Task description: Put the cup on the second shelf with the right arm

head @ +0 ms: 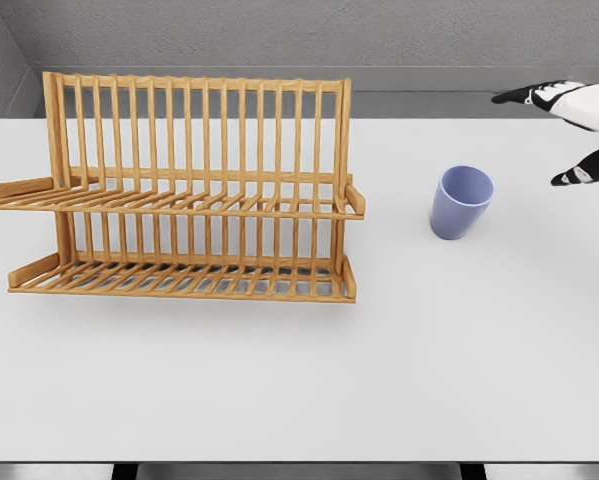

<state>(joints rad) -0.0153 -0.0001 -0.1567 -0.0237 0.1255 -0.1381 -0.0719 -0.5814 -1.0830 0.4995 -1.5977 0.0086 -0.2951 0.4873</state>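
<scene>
The right hand (577,125), fingers spread and holding nothing, hovers right of the blue cup (460,202) standing upright on the surface (299,390), well apart from the rack (194,190); a careless sideways approach may topple it.

A big white table (299,390) holds a wooden rack (184,190) on the left and a blue cup (460,202) on the right.
</scene>
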